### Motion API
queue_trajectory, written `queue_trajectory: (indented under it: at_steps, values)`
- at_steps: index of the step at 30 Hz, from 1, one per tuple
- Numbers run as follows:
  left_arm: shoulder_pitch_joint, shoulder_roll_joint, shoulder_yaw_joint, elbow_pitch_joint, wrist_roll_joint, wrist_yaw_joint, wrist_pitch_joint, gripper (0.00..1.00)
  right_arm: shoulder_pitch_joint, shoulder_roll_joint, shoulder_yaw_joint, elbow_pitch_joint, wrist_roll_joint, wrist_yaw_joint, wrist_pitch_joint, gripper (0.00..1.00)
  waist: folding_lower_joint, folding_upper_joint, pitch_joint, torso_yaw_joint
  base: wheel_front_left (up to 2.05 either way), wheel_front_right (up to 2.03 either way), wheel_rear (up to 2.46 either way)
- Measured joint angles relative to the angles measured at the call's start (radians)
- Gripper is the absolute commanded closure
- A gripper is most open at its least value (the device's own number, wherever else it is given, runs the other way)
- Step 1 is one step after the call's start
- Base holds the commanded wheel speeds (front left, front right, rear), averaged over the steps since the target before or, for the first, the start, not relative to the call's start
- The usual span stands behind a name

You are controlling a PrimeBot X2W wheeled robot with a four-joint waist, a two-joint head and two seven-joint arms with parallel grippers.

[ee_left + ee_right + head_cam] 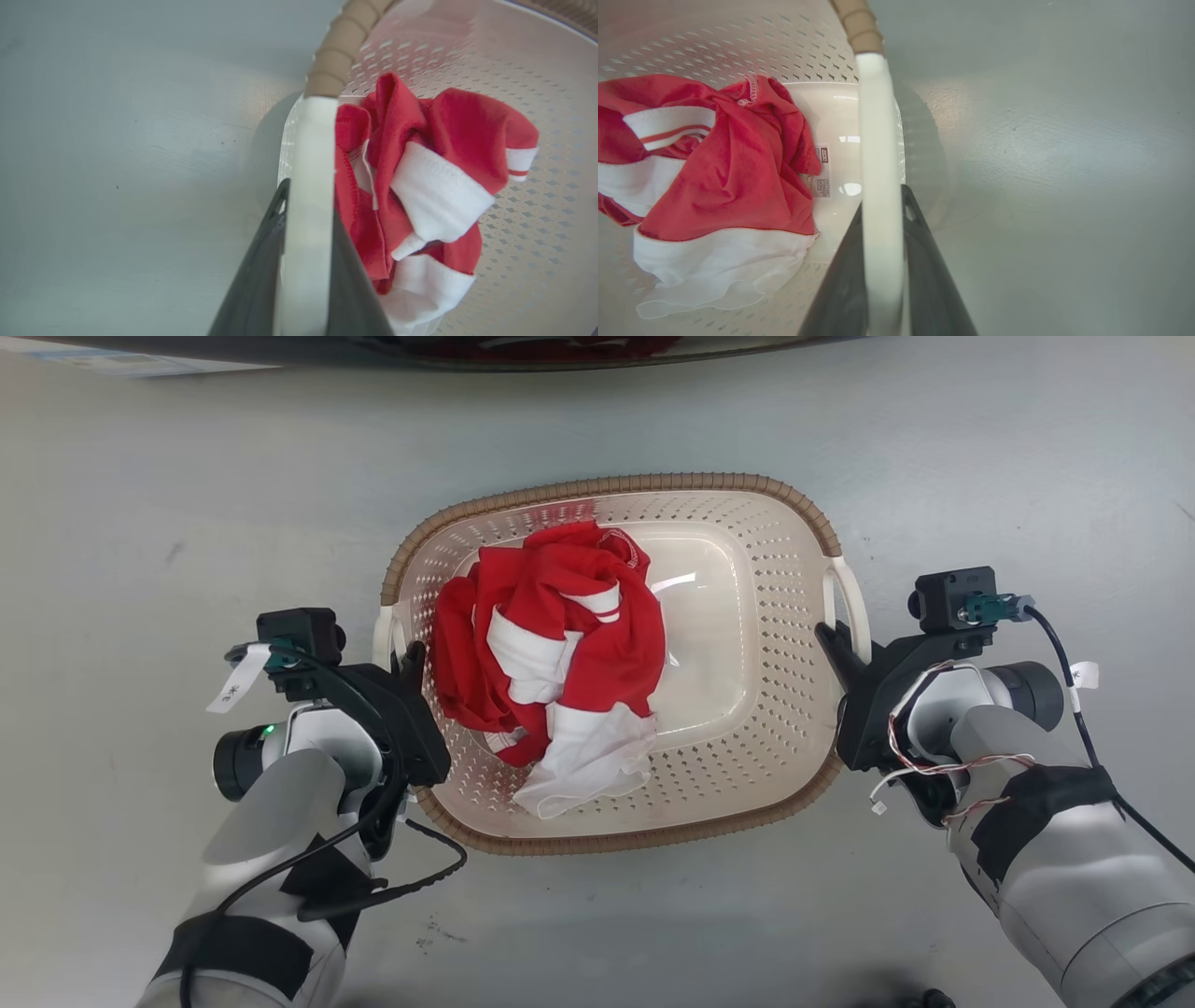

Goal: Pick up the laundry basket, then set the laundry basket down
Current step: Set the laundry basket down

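Laundry basket (747, 644), cream perforated plastic, rounded-rectangular with a brown woven-look rim (653, 483), lies on the pale grey surface (187, 504) between both arms. The left gripper (411, 658) has its jaws clenched on the smooth white left handle (383, 635), one dark finger on each side of it in the left wrist view. The right gripper (831, 639) likewise clamps the right handle (854, 597). Inside the basket lies a crumpled red-and-white garment (560, 663), heaped toward the left wall.

Smooth pale grey floor (168, 457), faintly scuffed, with soft patches of glare.
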Motion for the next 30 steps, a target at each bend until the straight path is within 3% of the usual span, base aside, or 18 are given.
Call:
queue_trajectory:
  at_steps: [1,2,15,30]
  values:
    - [0.000,0.000,-0.002,-0.001,-0.004,0.000,0.002,0.53,0.000,-0.001,0.005,-0.003,0.000,0.000,-0.002,0.75,0.0000,0.0000,0.000,0.000,0.00,0.00,0.00]
    - [0.000,0.000,-0.007,-0.001,-0.004,-0.002,0.003,0.00,0.000,-0.002,0.010,-0.011,0.000,0.000,-0.006,0.00,0.0000,0.0000,0.001,0.000,0.00,0.00,0.00]
    - [-0.001,0.004,-0.020,-0.001,-0.024,-0.008,-0.009,0.00,0.008,-0.015,0.017,-0.021,0.023,-0.002,-0.048,0.00,0.0002,0.0001,-0.022,0.006,0.00,0.00,0.00]
    - [0.080,0.040,-0.028,-0.009,-0.019,-0.009,-0.166,0.00,0.114,-0.034,0.039,-0.059,0.039,-0.002,-0.169,0.00,0.0001,0.0001,-0.162,0.002,0.00,0.00,0.00]
